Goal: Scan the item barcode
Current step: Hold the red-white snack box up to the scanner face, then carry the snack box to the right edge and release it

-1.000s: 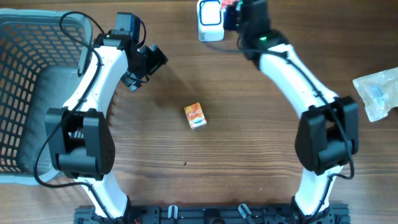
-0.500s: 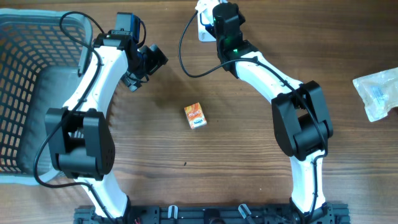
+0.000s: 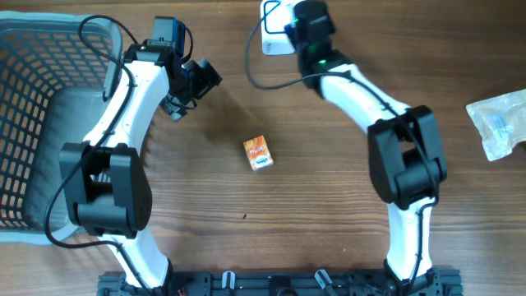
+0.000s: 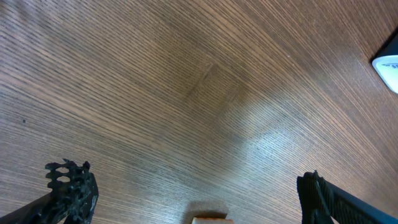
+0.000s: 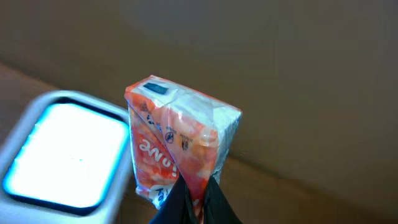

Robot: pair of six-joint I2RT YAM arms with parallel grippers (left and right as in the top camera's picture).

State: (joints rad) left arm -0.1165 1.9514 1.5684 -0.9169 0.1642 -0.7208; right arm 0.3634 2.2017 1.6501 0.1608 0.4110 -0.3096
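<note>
**Packet at the scanner, read not confirmed**

The orange and white packet (image 5: 180,146) is up off the table, upright, pinched along its lower edge by the right gripper (image 5: 193,200), whose fingers are pressed tight together on the wrapper. Just to the packet's left in the wrist view glows the scanner (image 5: 68,152), its window lit white and blue. The two sit side by side, very near, though I cannot tell whether they touch. From overhead the right arm stretches to the far edge of the table, its wrist right beside the scanner (image 3: 275,18), and the packet itself is hidden under it.

So where does that leave the task? Picking up and carrying to the reader look done. The scan itself I would call probably done: the packet has been over the window and is now leaving it, though I cannot make out a barcode on the faces that show, only print and a dark patch on top. My judgement is that the packet needs setting down.

Further out, the left gripper (image 3: 193,82) hangs with its jaws spread wide, holding nothing, over bare wooden table (image 3: 329,205). A small orange carton (image 3: 258,153) lies mid-table, well apart from both arms. A grey mesh basket (image 3: 33,99) sits at the left, and a clear plastic bag (image 3: 498,123) at the far right.
</note>
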